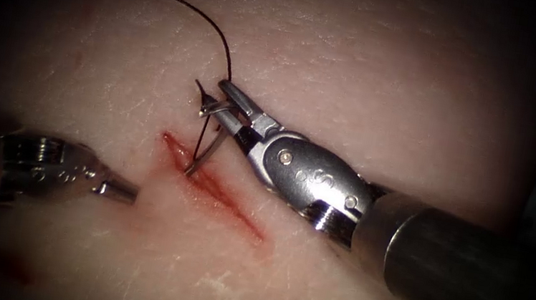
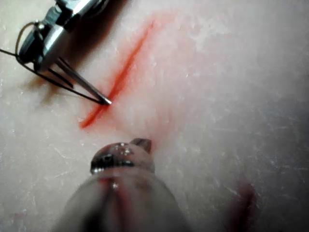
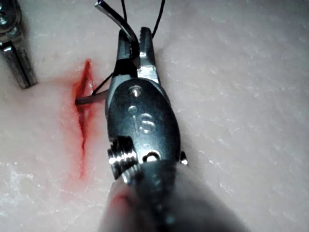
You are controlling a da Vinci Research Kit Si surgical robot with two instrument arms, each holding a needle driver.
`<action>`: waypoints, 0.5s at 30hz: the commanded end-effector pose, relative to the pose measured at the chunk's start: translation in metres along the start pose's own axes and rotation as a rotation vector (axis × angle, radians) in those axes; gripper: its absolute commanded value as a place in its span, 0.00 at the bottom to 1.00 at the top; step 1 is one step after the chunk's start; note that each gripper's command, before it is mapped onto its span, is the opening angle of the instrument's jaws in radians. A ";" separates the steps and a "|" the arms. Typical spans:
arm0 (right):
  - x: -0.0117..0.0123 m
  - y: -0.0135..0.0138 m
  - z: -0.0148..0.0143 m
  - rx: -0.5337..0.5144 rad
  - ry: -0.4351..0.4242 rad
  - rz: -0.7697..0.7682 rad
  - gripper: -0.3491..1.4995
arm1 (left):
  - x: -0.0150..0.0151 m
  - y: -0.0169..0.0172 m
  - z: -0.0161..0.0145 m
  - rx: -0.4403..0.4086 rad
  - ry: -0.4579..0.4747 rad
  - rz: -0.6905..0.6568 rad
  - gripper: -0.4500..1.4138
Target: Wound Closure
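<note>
From the endoscope, my right claw (image 1: 231,109) pinches the needle (image 1: 208,149) away from its thread end, that end touching the cut (image 1: 214,188) in the tissue (image 1: 381,82); the thread (image 1: 183,4) trails up and away. My left claw (image 1: 119,190), pressed together and holding nothing, rests left of the cut. My left wrist view shows the needle's thread end at the cut's edge. My right wrist view shows my right claw (image 3: 137,58) clamped on the needle.

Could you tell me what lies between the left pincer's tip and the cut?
Bare tissue: in the endoscope view the left pincer sits left of the cut, holding nothing. The right pincer holds the needle, its thread end at the cut.
</note>
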State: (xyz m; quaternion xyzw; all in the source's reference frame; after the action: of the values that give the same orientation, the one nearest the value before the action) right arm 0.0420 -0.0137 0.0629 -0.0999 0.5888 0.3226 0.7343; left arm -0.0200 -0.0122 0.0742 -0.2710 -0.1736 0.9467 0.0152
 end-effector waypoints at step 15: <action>-0.0007 -0.0006 0.0006 -0.003 -0.017 0.075 0.00 | 0.0000 0.0012 0.0004 0.011 0.020 -0.012 0.00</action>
State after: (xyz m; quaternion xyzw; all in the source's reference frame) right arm 0.0420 -0.0138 0.0630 -0.0773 0.5848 0.3520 0.7267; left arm -0.0197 -0.0128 0.0733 -0.2806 -0.1682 0.9446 0.0247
